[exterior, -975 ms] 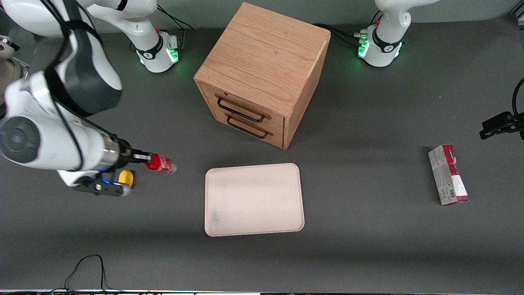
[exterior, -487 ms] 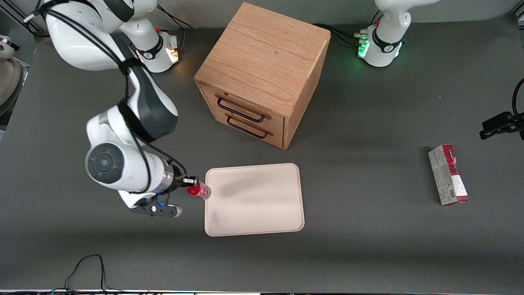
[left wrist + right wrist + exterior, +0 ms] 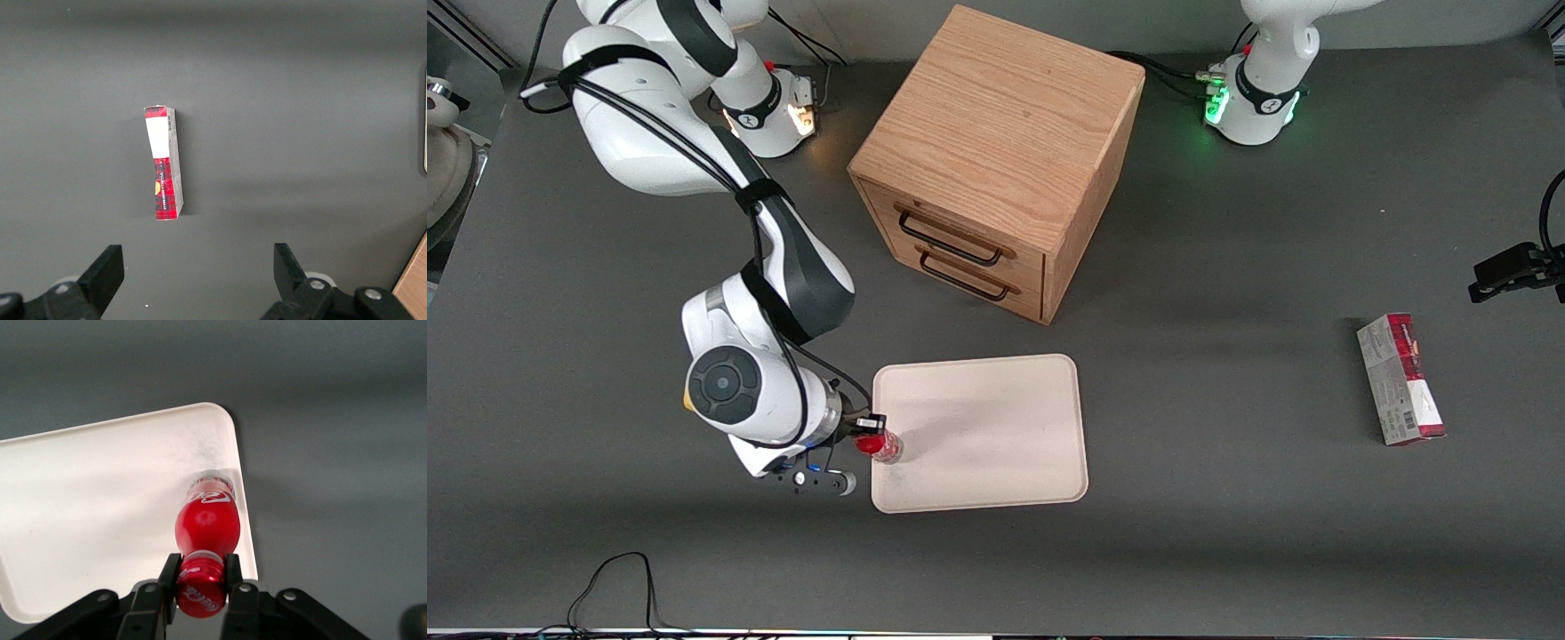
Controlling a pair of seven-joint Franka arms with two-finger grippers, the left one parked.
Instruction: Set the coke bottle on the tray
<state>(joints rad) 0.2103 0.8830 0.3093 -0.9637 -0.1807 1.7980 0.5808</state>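
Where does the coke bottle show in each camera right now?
Front view: coke bottle held by the gripper over the tray edge nearest the working arm.
Right wrist view: bottle clamped at the cap by the gripper.
Left wrist view: not visible.
Shared landmark: tray.

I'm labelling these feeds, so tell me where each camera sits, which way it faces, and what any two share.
Front view: high, facing the robots, looking down on the table, drawer box, tray and carton; both arms show.
Right wrist view: on the working arm, looking down past the gripper, shut on the coke bottle above the tray's edge.
Left wrist view: on the parked arm, looking down at the carton; its fingertips show.
Shared: front and right wrist views show bottle and tray.
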